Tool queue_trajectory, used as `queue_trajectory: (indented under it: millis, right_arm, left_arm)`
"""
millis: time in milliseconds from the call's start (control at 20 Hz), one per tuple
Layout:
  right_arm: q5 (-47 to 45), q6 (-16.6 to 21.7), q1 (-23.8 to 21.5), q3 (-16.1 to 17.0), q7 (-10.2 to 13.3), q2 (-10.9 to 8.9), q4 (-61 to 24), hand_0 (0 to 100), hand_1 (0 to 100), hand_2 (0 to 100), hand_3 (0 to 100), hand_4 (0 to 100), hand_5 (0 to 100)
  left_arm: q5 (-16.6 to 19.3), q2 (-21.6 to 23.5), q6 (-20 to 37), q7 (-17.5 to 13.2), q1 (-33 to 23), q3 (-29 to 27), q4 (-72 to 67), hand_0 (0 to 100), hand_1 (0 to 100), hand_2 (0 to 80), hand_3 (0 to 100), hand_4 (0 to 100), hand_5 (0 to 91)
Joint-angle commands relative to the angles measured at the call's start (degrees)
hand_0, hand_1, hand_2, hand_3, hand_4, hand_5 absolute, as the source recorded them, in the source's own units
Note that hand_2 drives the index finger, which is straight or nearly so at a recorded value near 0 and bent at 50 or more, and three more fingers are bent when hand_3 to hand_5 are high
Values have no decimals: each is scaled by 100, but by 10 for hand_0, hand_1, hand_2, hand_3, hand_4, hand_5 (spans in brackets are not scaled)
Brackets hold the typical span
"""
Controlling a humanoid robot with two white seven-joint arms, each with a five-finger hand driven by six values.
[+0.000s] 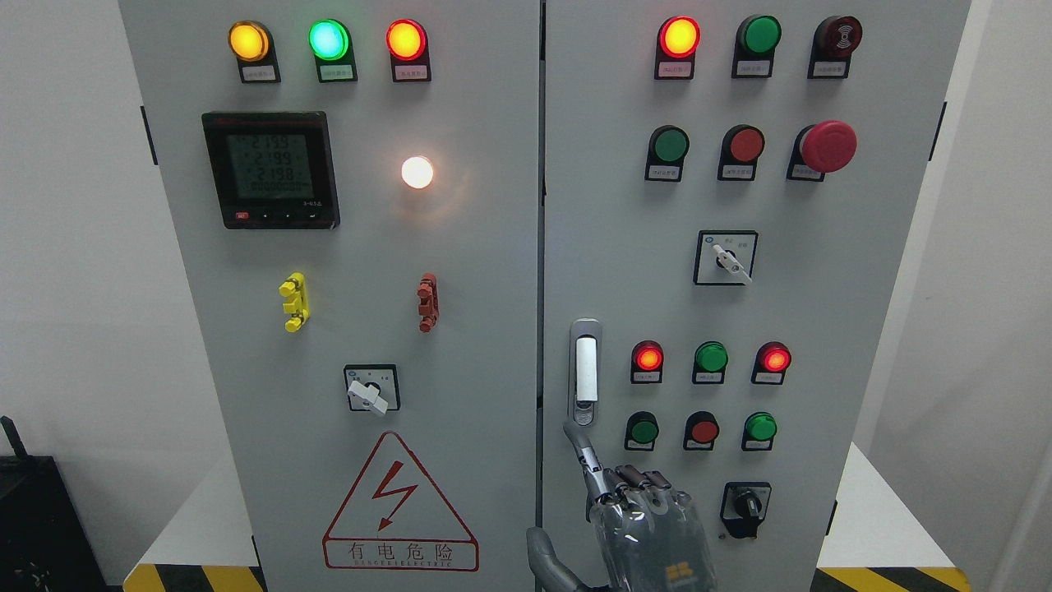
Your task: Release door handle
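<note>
floor [892,506]: white, either side of cabinet | hazard stripes [892,578]: yellow-black, along front edge | cabinet [493,247]: grey, two doors, upright on floor

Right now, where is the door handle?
Head view: door handle sits on the right door's left edge, left of a lit red lamp, just above the right hand.

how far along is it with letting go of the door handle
Nearly done: the right hand grasps nothing, three fingers curled, index finger stretched toward the lower end of the silver recessed door handle on the grey cabinet door. Contact there is unclear. Left: pulling the hand clear.
</note>
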State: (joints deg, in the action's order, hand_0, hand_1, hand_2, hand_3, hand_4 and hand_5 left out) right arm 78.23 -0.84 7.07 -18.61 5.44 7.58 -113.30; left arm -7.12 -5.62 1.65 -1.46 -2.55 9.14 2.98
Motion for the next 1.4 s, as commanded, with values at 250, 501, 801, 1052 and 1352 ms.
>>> queue_trajectory:
  millis: [250, 501, 801, 1052, 1352]
  right_arm:
    - [-115, -21, -119, 121, 2, -73, -623, 207, 376, 323, 543, 480, 363]
    - [-124, -109, -66, 121, -34, -55, -562, 77, 347, 435, 529, 405, 250]
    - [51, -171, 48, 209, -324, -38, -509, 79, 304, 605, 657, 473, 265]
    - [474, -443, 259, 402, -630, 6, -404, 72, 292, 761, 851, 661, 472]
    - [825, -768, 400, 394, -763, 6, -123, 88, 270, 781, 889, 692, 489]
  left_arm:
    - [0, 0, -7, -3, 0, 0, 1, 0, 0, 32, 174, 127, 0]
    - [0, 0, -7, -3, 0, 0, 1, 0, 0, 32, 174, 127, 0]
    - [0, 0, 2, -3, 0, 0, -8, 0, 0, 32, 174, 127, 0]
    - [0, 0, -7, -3, 0, 0, 1, 0, 0, 32, 174, 127, 0]
    - [0, 0, -7, -3, 0, 0, 1, 0, 0, 33, 173, 128, 0]
